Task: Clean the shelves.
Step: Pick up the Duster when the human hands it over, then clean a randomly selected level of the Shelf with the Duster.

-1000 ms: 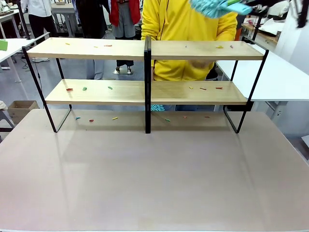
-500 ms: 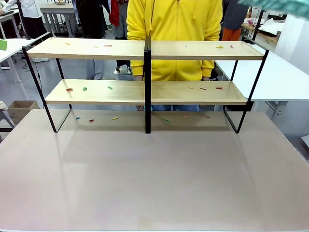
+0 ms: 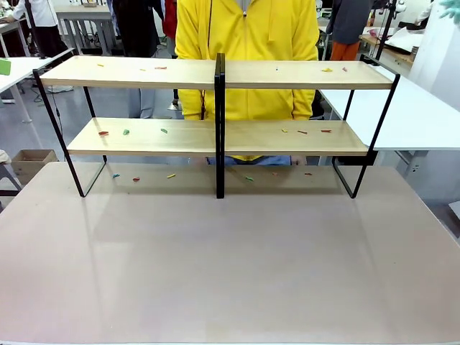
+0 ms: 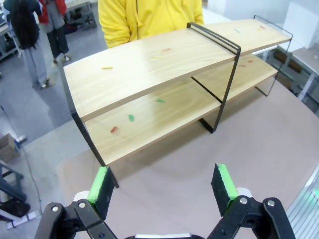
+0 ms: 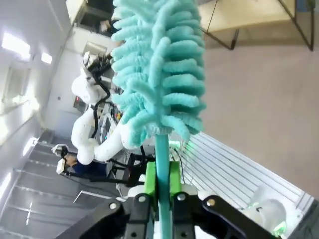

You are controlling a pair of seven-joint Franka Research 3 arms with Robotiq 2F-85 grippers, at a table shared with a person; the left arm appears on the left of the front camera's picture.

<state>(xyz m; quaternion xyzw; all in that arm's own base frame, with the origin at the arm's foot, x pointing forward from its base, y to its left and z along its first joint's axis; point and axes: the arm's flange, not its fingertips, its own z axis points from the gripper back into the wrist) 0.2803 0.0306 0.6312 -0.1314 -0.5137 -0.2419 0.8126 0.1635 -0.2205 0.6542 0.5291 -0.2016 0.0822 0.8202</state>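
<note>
Clenching the right gripper (image 5: pixel 162 182) on the thin handle of a soft-looking, likely light duster (image 5: pixel 159 74); holding the left gripper (image 4: pixel 163 186) spread, empty. Facing stiff shelves (image 3: pixel 219 115) at twelve o'clock, strewn with scraps (image 3: pixel 104 133).

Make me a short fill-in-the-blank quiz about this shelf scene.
1. The left gripper is ____, holding nothing.
2. The right gripper is shut on a fluffy teal ____.
3. The shelves have ____ wooden boards.
4. The person behind them wears a ____ top.
Missing words: open; duster; four; yellow.
</note>
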